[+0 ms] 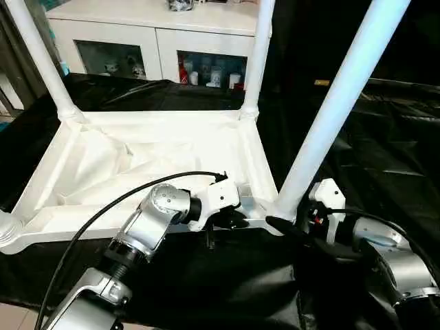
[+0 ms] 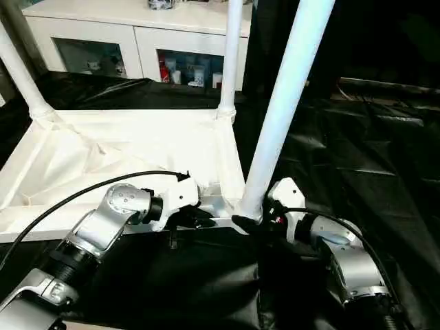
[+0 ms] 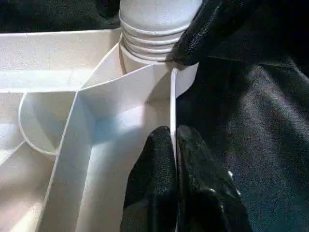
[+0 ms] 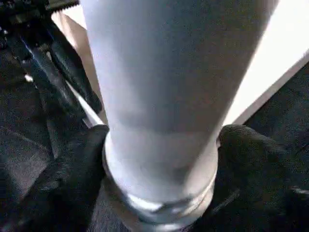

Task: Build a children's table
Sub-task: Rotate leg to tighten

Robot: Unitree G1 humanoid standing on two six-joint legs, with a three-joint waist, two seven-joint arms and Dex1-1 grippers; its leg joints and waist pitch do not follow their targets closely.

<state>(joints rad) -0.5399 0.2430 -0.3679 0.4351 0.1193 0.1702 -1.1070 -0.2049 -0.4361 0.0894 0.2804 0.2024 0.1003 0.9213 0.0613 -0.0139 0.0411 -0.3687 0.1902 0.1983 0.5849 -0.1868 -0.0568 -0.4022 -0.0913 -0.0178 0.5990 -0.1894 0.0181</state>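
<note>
The left gripper (image 3: 174,140) pinches the thin rim of the upside-down children's table (image 1: 137,165). The right gripper (image 4: 159,169) hugs the bottom of a white leg (image 1: 337,103).

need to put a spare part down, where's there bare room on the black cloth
Free: the black cloth right of the upturned tabletop, past the near-right leg. Also the strip behind it, before the white cabinet. Crowded: the near-right corner, with left gripper and right gripper.
</note>
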